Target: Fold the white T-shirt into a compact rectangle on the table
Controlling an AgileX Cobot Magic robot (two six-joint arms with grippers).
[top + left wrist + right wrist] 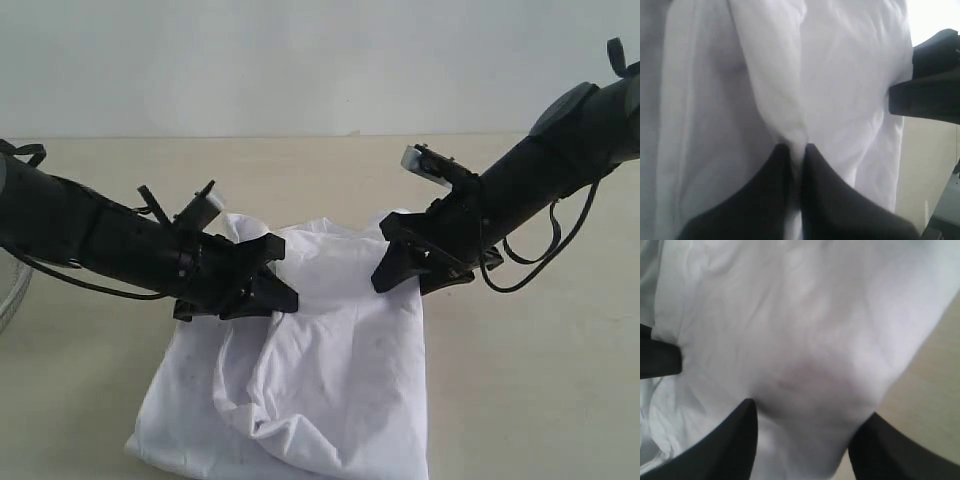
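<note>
With left fingers pinched shut on a ridge at 10 o'clock of the shirt and right fingers spread astride its 2 o'clock corner, close the right pair before lifting; then raise both evenly, keeping the shirt, bunched at 6 o'clock on the table, taut

I read the T-shirt as plain white with no pattern on the exposed side and soft grey shading along its folds. In the right wrist view I see a faint pinkish tint through the cloth. The tabletop is uniform pale beige. The left claw and right claw are matt black, as are both arms. The wall is off-white.
</note>
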